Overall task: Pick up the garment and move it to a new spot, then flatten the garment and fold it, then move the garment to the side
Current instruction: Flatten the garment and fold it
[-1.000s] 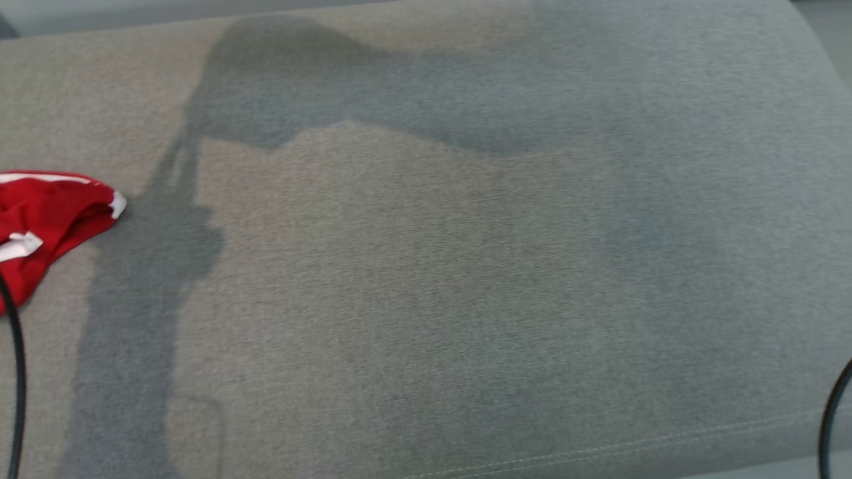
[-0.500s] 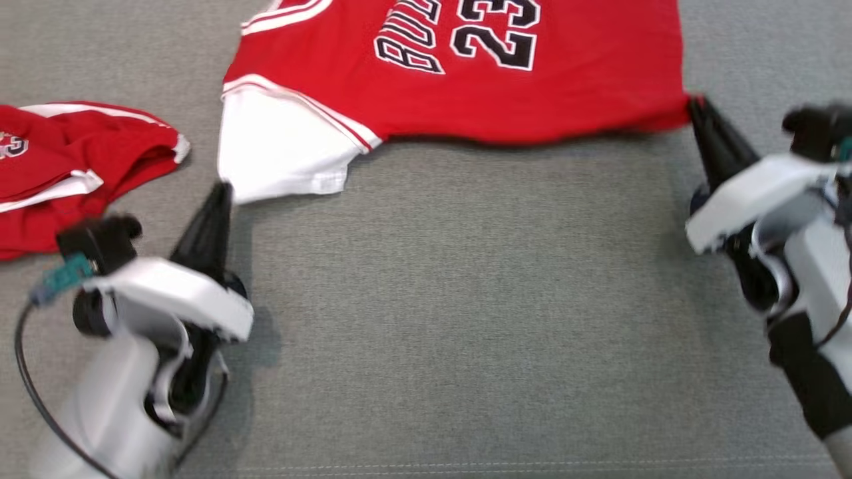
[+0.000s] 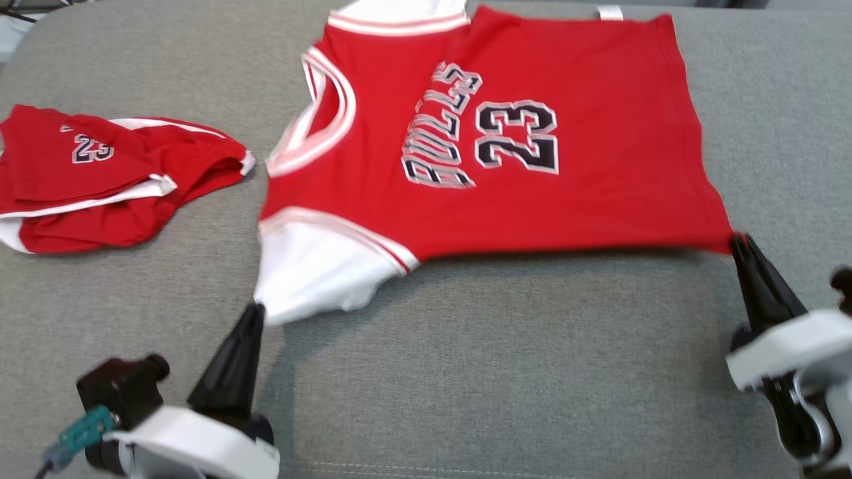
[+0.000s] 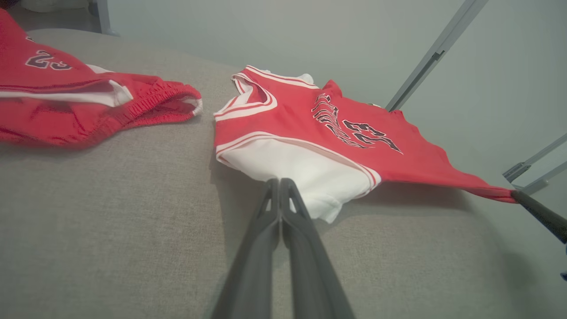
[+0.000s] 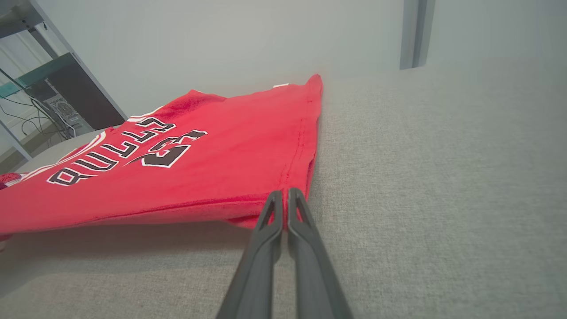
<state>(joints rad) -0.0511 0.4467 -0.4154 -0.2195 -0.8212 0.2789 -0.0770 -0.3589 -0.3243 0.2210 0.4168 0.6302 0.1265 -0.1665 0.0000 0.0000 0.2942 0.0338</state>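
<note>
Flattening step. Left gripper (image 3: 255,309) clamps Bulls 23 jersey (image 3: 586,179) at white sleeve (image 3: 313,266); right gripper (image 3: 740,241) clamps hem corner (image 3: 719,236). Near edge seemingly lifted. Next: lay flat, release.

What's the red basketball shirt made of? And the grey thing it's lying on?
Shirt: soft matte knit cloth, probably; it drapes and shows a stitched hem. Grey surface: coarse woven upholstery fabric, likely; flecked weave and a stitched seam show.
</note>
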